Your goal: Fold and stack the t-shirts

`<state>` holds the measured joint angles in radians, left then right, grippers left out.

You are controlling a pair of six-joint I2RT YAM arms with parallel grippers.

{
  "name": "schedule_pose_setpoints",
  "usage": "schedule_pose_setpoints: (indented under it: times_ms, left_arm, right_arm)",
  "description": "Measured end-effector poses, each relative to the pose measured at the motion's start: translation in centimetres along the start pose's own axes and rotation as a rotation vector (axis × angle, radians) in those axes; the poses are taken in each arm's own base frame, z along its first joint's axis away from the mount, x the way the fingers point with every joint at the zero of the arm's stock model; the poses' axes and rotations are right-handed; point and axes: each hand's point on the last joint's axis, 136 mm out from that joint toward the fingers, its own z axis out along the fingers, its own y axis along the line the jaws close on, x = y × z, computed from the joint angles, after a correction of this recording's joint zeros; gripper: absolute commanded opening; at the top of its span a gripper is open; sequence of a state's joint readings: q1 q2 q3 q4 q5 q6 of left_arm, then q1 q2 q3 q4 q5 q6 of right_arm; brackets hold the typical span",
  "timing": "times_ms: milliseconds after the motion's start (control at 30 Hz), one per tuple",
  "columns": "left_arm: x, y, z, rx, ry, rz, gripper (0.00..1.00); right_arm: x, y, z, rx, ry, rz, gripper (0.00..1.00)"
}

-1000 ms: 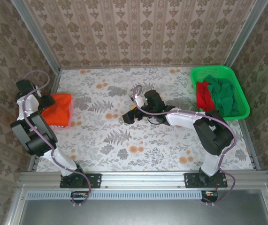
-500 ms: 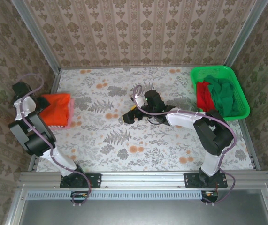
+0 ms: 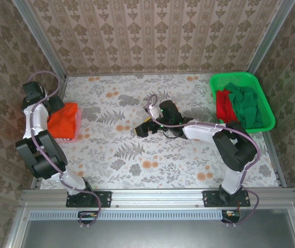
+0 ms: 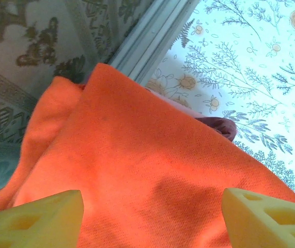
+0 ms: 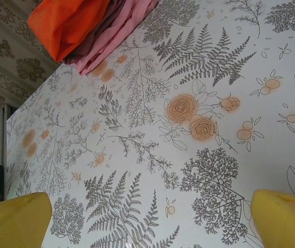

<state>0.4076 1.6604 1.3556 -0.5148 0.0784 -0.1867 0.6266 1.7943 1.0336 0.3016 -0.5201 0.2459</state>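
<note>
A folded bright orange t-shirt [image 3: 64, 122] lies on a dusty pink-maroon t-shirt [image 3: 75, 135] at the table's left edge. My left gripper [image 3: 56, 107] hovers at the orange shirt's far left corner. In the left wrist view the left gripper [image 4: 152, 222] is open, and the orange t-shirt [image 4: 137, 155] lies below with nothing between the fingers. A bit of the pink-maroon t-shirt [image 4: 220, 126] peeks out. My right gripper [image 3: 142, 129] rests open low over the middle of the table [image 5: 199, 77]. A red t-shirt [image 3: 222, 106] and a dark green t-shirt [image 3: 248, 106] lie crumpled in the basket.
The bright green mesh basket [image 3: 265, 98] stands at the far right corner. A metal frame rail [image 4: 152, 36] and patterned wall run close beside the stacked shirts. The right wrist view has the orange t-shirt [image 5: 70, 20] and the pink-maroon t-shirt [image 5: 113, 36] at its top left.
My left arm has swung towards the far side of the orange shirt and its jaws have widened a little. The right arm has not moved.
</note>
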Motion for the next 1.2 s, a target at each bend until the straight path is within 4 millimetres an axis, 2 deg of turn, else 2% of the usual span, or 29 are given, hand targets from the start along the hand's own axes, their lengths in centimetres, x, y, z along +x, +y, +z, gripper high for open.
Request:
schedule_pose_setpoints:
  times_ms: [100, 233, 300, 400, 467, 567, 667, 767, 867, 900, 967, 1033, 1100, 1200]
  left_arm:
    - [0.4, 0.9, 2.2, 0.006, 0.046, -0.025, 0.75]
    - [2.6, 2.9, 5.4, -0.001, 0.142, -0.082, 0.81]
    - [3.2, 3.2, 6.0, 0.004, 0.166, -0.102, 0.87]
    - [2.9, 2.4, 5.7, 0.023, 0.154, -0.097, 0.95]
    - [2.4, 1.5, 4.8, 0.035, 0.13, -0.081, 1.0]
    - [1.3, -0.3, 2.0, 0.058, 0.049, -0.037, 1.0]
    - [-0.1, -3.1, -2.7, 0.094, -0.093, 0.027, 1.0]
    - [0.0, -7.2, -7.4, 0.174, -0.243, 0.132, 1.0]
    - [3.0, -11.6, -10.2, 0.282, -0.325, 0.264, 1.0]
    - [4.7, -12.8, -10.5, 0.316, -0.333, 0.308, 1.0]
    - [8.1, -13.8, -10.1, 0.363, -0.326, 0.37, 1.0]
    - [11.7, -13.3, -8.5, 0.377, -0.293, 0.404, 1.0]
    - [14.9, -12.3, -6.6, 0.369, -0.259, 0.427, 1.0]
    - [18.6, -10.9, -4.3, 0.351, -0.231, 0.46, 1.0]
  right_arm:
    - [-0.4, 0.1, 0.0, -0.004, -0.016, 0.001, 1.0]
    - [-0.3, -0.1, 0.0, 0.004, -0.024, 0.003, 1.0]
    - [-0.2, -0.2, -0.2, 0.013, -0.026, 0.004, 1.0]
    - [-0.5, -0.1, -0.8, 0.033, -0.038, -0.003, 1.0]
    - [-1.2, 0.0, -1.5, 0.049, -0.062, -0.018, 1.0]
    - [-2.5, 0.1, -3.1, 0.094, -0.11, -0.051, 1.0]
    - [-3.7, -1.2, -5.7, 0.19, -0.174, -0.069, 1.0]
    - [-4.0, -4.1, -9.5, 0.339, -0.243, -0.055, 1.0]
    - [-3.8, -8.1, -14.9, 0.546, -0.322, -0.017, 1.0]
    - [-3.5, -9.4, -16.9, 0.622, -0.347, -0.009, 1.0]
    - [-3.0, -11.6, -20.5, 0.759, -0.389, 0.004, 1.0]
    - [-2.1, -13.5, -23.6, 0.88, -0.412, 0.013, 1.0]
    - [-0.8, -15.1, -25.5, 0.966, -0.412, 0.018, 1.0]
    - [1.7, -17.6, -27.0, 1.055, -0.383, 0.039, 1.0]
